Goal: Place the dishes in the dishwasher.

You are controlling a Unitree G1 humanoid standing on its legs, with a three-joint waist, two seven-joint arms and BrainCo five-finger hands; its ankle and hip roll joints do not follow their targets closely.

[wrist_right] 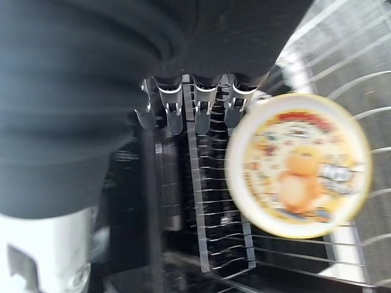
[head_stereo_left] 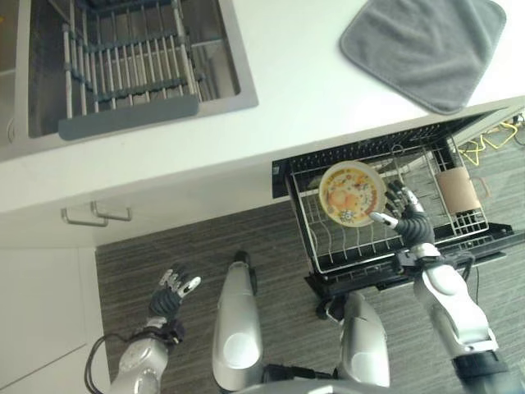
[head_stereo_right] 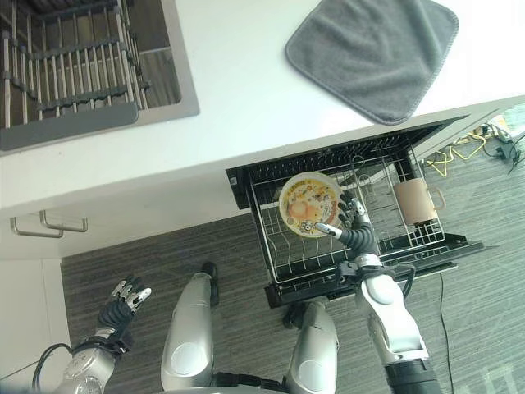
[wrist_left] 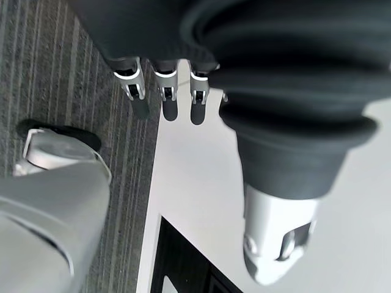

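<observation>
Right hand [head_stereo_left: 408, 215] fingers [wrist_right: 204, 116] spread loose, holding nothing, just beside the plate [head_stereo_left: 351, 194] standing on edge in the dishwasher rack [head_stereo_left: 361, 250] near its back-left corner, propped by tines, likely for washing. Left hand [head_stereo_left: 172, 291] hangs relaxed over floor.

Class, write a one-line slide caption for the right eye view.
Right hand beside a yellow-rimmed plate standing in the pulled-out dishwasher rack.

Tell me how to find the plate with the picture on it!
Look under the white counter at the pulled-out wire dishwasher rack. The plate stands near its back, just beside the robot's right hand. It is round and yellow-rimmed with an orange cartoon picture, unlike the plain tan mug farther right.
</observation>
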